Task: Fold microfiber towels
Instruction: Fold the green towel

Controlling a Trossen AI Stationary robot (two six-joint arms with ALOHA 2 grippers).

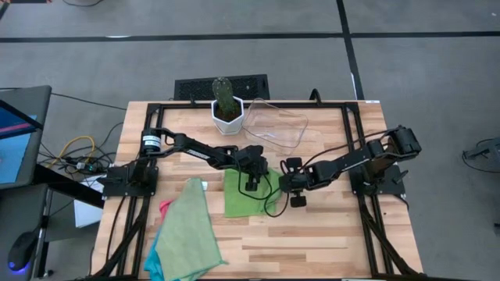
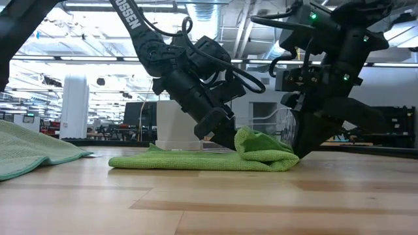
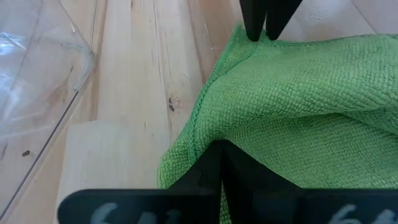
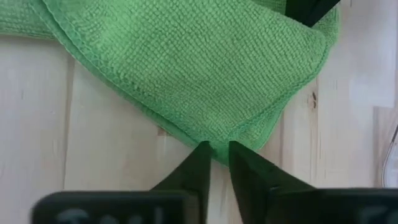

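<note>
Mid-worktop, the bright green towel (image 1: 242, 195) is mid-fold: the left end effector (image 1: 251, 181) pinches its far edge, fingers pressed together. The right end effector (image 4: 215, 155) narrows onto a corner, seemingly gripping. Next: the right end effector opens again.

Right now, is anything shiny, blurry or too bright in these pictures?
Low view: ceiling lights behind glare white, and the room is soft. Left wrist view: the clear tray catches reflections; the near fingers blur. High view: even light, soft shadows under the arms.
</note>
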